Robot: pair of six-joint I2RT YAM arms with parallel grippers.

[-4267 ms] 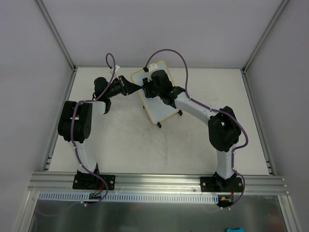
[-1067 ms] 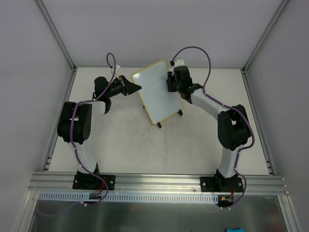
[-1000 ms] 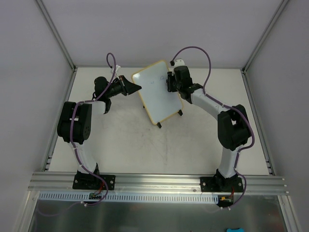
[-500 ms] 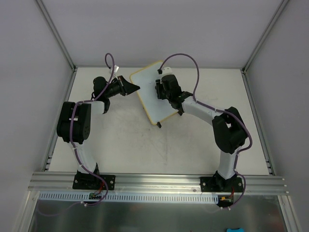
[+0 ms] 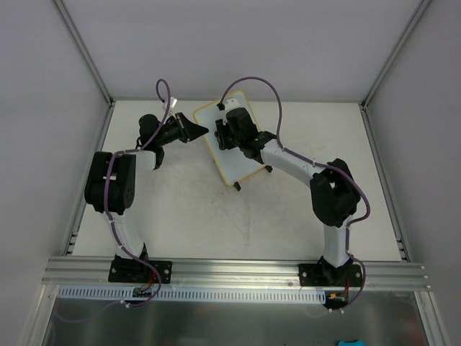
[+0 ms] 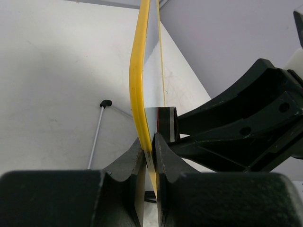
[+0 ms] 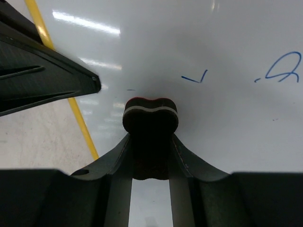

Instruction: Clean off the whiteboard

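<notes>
The whiteboard (image 5: 232, 155), white with a thin yellow frame, stands tilted on two black feet at the back of the table. My left gripper (image 5: 203, 130) is shut on its yellow left edge (image 6: 136, 85). My right gripper (image 5: 225, 135) is shut on a small black eraser block (image 7: 150, 118), which presses against the board's white face (image 7: 213, 56). Faint blue marks (image 7: 195, 77) and a blue scribble (image 7: 281, 68) lie on the board just right of the eraser. In the left wrist view the eraser (image 6: 165, 125) shows next to my closed fingers (image 6: 163, 151).
The board's black foot (image 5: 236, 187) rests on the scuffed white table (image 5: 216, 216), and a second foot (image 5: 268, 169) lies under the right arm. Grey walls and metal posts enclose the table. A rail (image 5: 230, 270) runs along the near edge.
My right gripper with the eraser has swept left across the board from its right edge to near the left edge. The board has shifted slightly. The left gripper has kept its hold.
</notes>
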